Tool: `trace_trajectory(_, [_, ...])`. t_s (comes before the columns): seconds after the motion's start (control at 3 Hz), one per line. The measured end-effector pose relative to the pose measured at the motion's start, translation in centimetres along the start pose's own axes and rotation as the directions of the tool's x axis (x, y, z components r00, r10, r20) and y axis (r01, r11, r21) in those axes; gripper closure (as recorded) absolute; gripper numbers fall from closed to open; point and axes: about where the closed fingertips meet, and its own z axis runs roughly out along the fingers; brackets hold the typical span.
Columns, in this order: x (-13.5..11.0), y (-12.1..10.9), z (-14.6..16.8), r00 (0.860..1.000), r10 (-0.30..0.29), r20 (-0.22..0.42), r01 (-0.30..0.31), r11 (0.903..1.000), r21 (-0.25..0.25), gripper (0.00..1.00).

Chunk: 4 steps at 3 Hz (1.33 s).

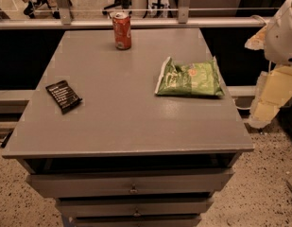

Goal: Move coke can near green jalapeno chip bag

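Note:
The coke can (122, 30) is a small red can with white lettering and a silver top. It stands upright at the far middle edge of the grey cabinet top (122, 112). The green jalapeno chip bag (189, 78) lies flat on the right side of the top, with its white edge to the left and a round orange-yellow logo. My gripper (261, 116) hangs at the end of the white and cream arm (282, 37), off the right side of the cabinet. It is beside the bag, well away from the can, and holds nothing that I can see.
A small black rectangular packet (63, 96) lies on the left side of the top. Drawers (131, 186) sit below the front edge. A metal rail (136, 21) runs behind the far edge. Speckled floor lies on both sides.

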Motion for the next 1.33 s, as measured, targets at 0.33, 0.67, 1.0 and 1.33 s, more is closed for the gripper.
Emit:
trace_trajectory(0.33, [-0.1, -0.1, 0.0, 1.000, 0.000, 0.005, 0.000, 1.0000, 0.003, 0.00])
trace_trajectory(0.67, [-1.3, -3.5, 2.0, 0.998, -0.013, 0.068, 0.012, 0.9997, 0.023, 0.00])
trace_trajectory(1.0, [-2.8, -7.9, 5.1, 0.992, -0.013, 0.128, 0.009, 0.9994, 0.033, 0.00])
trace_trajectory(1.33, [-5.3, -12.8, 8.6, 0.976, 0.018, 0.216, -0.030, 0.9982, 0.053, 0.00])
